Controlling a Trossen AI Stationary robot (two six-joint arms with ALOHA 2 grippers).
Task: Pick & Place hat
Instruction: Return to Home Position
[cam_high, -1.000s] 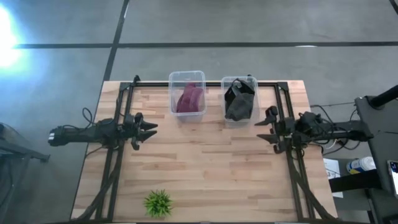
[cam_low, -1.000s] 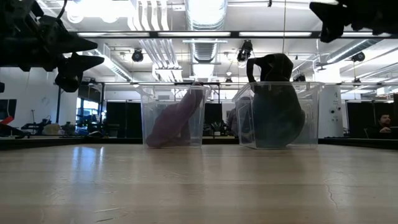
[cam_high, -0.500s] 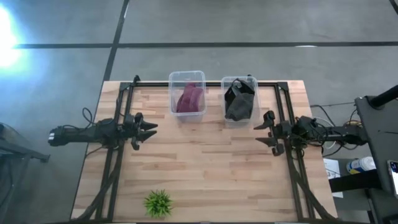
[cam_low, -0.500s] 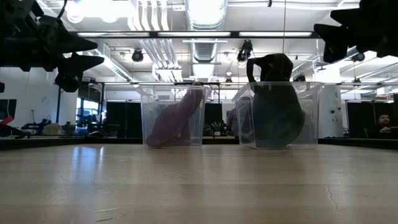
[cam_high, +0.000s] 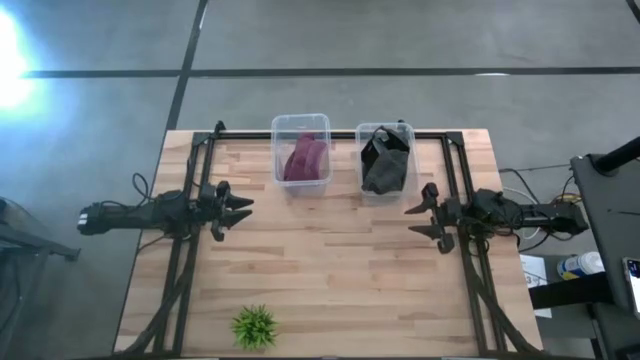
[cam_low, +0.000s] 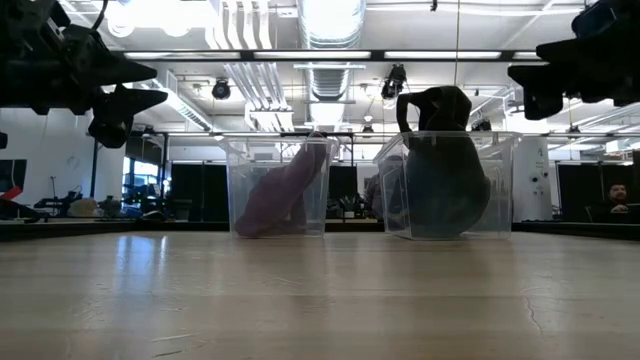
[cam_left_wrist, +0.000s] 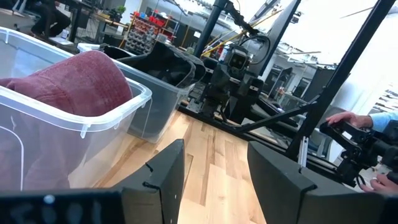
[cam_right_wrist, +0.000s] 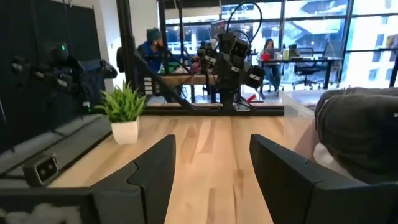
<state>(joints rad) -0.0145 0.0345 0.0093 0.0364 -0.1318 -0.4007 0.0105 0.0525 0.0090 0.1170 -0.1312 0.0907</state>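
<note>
A maroon hat (cam_high: 304, 158) lies in the left clear bin (cam_high: 301, 125) at the table's far side; it also shows in the low view (cam_low: 278, 195) and the left wrist view (cam_left_wrist: 68, 78). A dark grey hat (cam_high: 385, 160) sits in the right clear bin (cam_high: 402, 130), its top rising above the rim (cam_low: 437, 110). My left gripper (cam_high: 243, 210) hovers open over the table's left side. My right gripper (cam_high: 415, 219) hovers open over the right side, near the dark hat's bin (cam_right_wrist: 360, 134). Both are empty.
A small potted green plant (cam_high: 254, 326) stands near the table's near edge, also in the right wrist view (cam_right_wrist: 123, 112). Black frame rails (cam_high: 190, 270) run along both sides of the wooden table (cam_high: 330, 270). People sit in the room beyond.
My right gripper has moved toward the table's middle and slightly toward its near edge, and sunk lower in the low view, staying open. The left arm and both hats kept still.
</note>
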